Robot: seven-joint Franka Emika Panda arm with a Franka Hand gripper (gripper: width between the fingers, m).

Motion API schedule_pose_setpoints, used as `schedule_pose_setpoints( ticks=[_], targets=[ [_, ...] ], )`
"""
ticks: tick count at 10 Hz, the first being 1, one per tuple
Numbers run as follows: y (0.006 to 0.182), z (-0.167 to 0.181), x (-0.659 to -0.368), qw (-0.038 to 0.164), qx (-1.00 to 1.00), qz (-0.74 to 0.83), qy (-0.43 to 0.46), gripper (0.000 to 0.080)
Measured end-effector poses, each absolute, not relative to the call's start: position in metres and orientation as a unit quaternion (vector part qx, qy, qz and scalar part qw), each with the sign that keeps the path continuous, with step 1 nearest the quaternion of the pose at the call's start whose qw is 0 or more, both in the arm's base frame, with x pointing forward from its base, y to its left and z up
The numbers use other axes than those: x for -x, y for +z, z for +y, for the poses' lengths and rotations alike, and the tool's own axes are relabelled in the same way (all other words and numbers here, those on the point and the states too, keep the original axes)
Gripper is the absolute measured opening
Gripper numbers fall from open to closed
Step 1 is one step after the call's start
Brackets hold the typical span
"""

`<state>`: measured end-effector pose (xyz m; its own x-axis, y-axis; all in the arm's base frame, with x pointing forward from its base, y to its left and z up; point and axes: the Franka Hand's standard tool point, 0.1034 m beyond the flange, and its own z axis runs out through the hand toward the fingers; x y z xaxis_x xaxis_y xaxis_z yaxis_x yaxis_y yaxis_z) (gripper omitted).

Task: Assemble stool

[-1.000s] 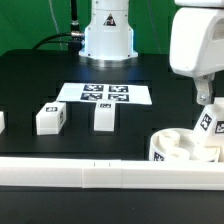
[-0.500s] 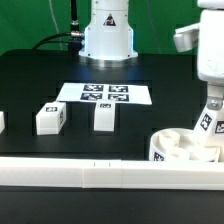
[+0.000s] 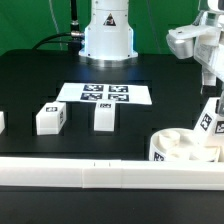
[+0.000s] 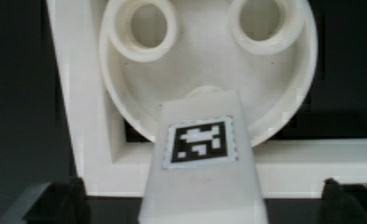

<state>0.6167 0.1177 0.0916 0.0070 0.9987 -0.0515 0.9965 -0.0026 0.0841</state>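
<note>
**A:** Where is the stool, and which way do its parts point?

**B:** The seat (image 3: 172, 146) lies flat on the black table (image 3: 30, 75) at the exterior view's lower right, with its round holes facing up. A standing leg (image 3: 208, 122) rises from the seat's right side. Its long axis is close to upright with a slight lean, and its square tag faces the exterior camera. Two loose legs (image 3: 50, 118) (image 3: 104, 118) rest well apart from the seat, toward the exterior view's left, just in front of the marker board (image 3: 106, 93).

**A:** And the claw?

**B:** The gripper (image 3: 207, 70) hangs above the standing leg without touching it. Its jaws are spread wide and hold nothing.

**A:** What is hard to make out?

**B:** A long white rail (image 3: 90, 176) hides the seat's near edge, and the frame cuts off the seat's right side. A white block at the far left edge is mostly out of frame, so I cannot tell what it is.

**A:** What does the wrist camera add?

**B:** It looks down along the standing leg (image 4: 201, 175), with the tag towards the lens. Two holes of the seat (image 4: 206, 75) show beyond it. Dark fingertips (image 4: 52, 205) sit on either side of the leg, each with a gap between it and the leg. The leg hides where it meets the seat. Only the exterior view takes in the loose legs and the marker board.
</note>
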Motion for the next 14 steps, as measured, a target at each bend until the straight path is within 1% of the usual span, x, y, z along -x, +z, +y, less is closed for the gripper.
schedule_pose_setpoints(
  ticks=[4, 6, 7, 8, 9, 10, 12, 14],
  targets=[
    [0.0848, 0.1184, -0.6207, 0.063, -0.604, 0.794, -0.008, 0.0649],
    [0.0845, 0.1175, -0.6206, 0.063, -0.606, 0.793, -0.008, 0.0649],
    [0.0844, 0.1164, -0.6207, 0.063, -0.607, 0.792, -0.008, 0.0521],
    [0.0844, 0.1162, -0.6207, 0.063, -0.608, 0.792, -0.008, 0.0521],
    [0.0847, 0.116, -0.6209, 0.063, -0.613, 0.787, -0.007, 0.0386],
    [0.0858, 0.1159, -0.6214, 0.064, -0.621, 0.781, -0.006, 0.0339],
    [0.0858, 0.1161, -0.6213, 0.063, -0.635, 0.77, -0.004, 0.0339],
    [0.0854, 0.1168, -0.6203, 0.062, -0.729, 0.681, 0.001, 0.0339]
  ],
)
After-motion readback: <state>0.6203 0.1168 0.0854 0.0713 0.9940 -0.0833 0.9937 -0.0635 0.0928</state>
